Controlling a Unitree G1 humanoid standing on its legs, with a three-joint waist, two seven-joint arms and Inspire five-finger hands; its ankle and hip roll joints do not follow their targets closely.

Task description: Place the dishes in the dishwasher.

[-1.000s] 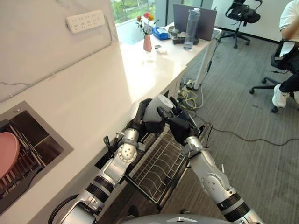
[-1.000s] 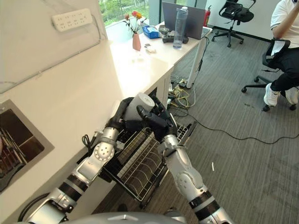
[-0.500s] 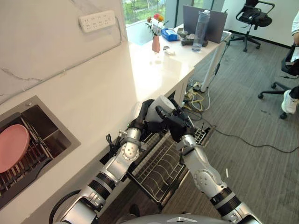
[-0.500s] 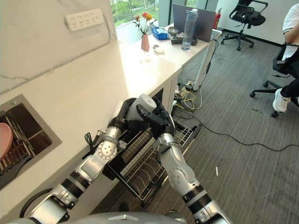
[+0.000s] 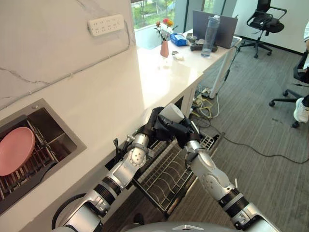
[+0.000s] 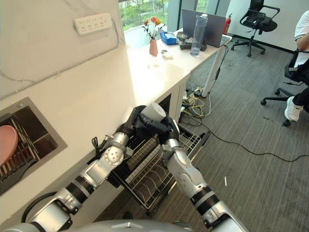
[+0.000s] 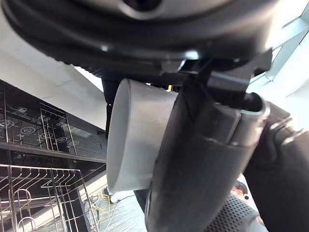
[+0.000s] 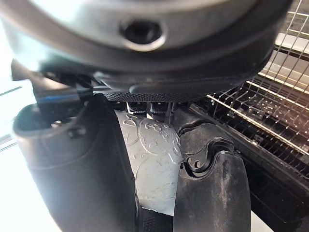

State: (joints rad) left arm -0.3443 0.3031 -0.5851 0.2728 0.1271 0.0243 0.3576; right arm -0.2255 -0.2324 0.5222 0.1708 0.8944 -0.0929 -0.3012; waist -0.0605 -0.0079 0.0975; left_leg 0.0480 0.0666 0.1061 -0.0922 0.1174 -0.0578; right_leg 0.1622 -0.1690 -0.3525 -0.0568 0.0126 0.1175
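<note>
A: Where's the cup (image 5: 170, 114)?

B: Held between both hands over the pulled-out rack (image 5: 170, 175), just past the counter (image 5: 111, 101) edge. It's a smooth, pale grey cylinder, lying tilted with its round end facing up and outward.

A: How do the hands hold it?

B: The left hand (image 5: 153, 126) has its dark fingers curled round the cup's side; its wrist view shows a finger lying along the wall. The right hand (image 5: 182, 129) clasps it from the other side, and there the surface between thumb and fingers looks white with a fine embossed pattern.

A: And the rack?

B: Thin bright wire, a grid with rows of upright tines, in a dark frame.

A: Other dishes?

B: 1 round pink plate (image 5: 16, 151) stands on edge in a wire drainer in the steel sink (image 5: 57, 140), well apart from the hands. The counter is glossy white stone.
</note>
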